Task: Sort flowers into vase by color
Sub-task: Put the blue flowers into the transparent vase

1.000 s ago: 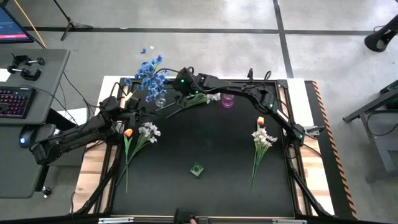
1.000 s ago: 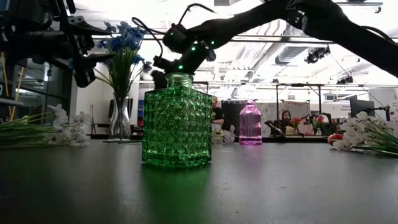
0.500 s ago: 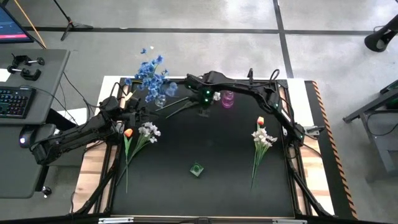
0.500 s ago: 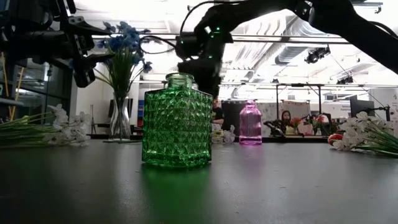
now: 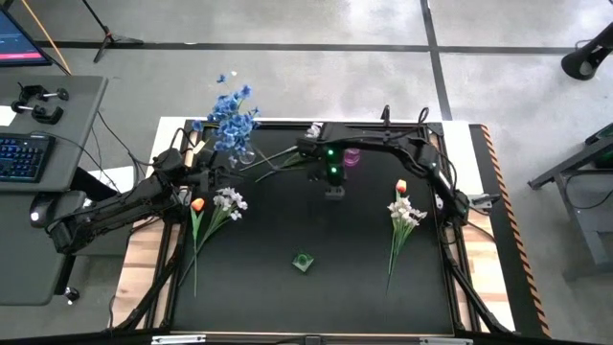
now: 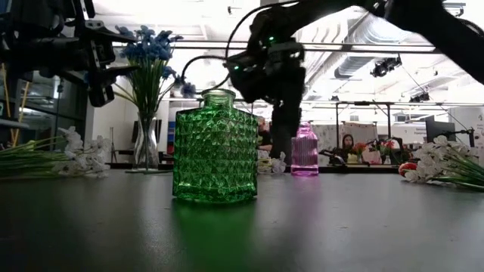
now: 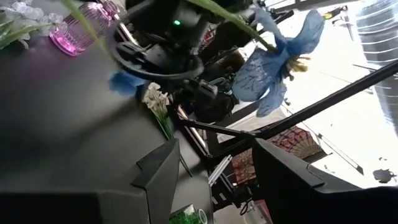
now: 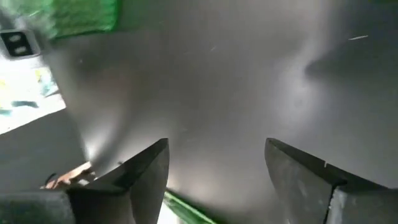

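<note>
Your right claw (image 5: 333, 190) has swung from the blue flowers (image 5: 230, 120) to the pink vase (image 5: 351, 156), open and seemingly empty, ready for more.

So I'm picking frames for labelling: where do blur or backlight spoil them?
Low view: bright ceiling light behind leaves the right arm and the left arm as dark shapes, though the green vase is crisp. Right wrist view: smeared, the black tabletop a blur. Left wrist view: blue flower soft against a blown-out background.
</note>
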Tool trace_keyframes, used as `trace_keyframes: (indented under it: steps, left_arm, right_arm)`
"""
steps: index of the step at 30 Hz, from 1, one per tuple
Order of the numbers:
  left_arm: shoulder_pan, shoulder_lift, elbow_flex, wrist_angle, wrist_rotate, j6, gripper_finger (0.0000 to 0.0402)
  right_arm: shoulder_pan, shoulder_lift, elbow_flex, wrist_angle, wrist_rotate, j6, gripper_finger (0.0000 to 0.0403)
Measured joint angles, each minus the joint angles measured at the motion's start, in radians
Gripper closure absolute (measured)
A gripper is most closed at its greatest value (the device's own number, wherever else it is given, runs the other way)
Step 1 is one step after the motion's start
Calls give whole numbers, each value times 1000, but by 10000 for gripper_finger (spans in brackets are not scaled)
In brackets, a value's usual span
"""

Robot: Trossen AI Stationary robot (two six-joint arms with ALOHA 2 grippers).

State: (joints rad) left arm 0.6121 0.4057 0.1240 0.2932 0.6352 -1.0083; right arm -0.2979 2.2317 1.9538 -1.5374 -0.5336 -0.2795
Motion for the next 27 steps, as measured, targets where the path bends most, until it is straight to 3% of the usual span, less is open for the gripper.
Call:
trace_keyframes:
  steps: [8, 13, 17, 21, 27]
  left_arm:
    - [0, 0, 0, -15, -18, -1, 213]
    - [0, 0, 0, -35, -23, -6, 213]
    - [-12, 0, 0, -48, -19, -20, 213]
    - [-66, 0, 0, -36, -18, -38, 213]
    - [-233, 0, 0, 74, -35, -50, 213]
  right_arm:
    - [66, -200, -349, 115, -7, 46, 153]
    - [123, -334, -579, 299, -30, 178, 153]
    - [175, -408, -708, 402, -108, 336, 153]
    - [245, -456, -774, 447, -134, 546, 153]
    - [370, -480, -758, 489, -134, 815, 153]
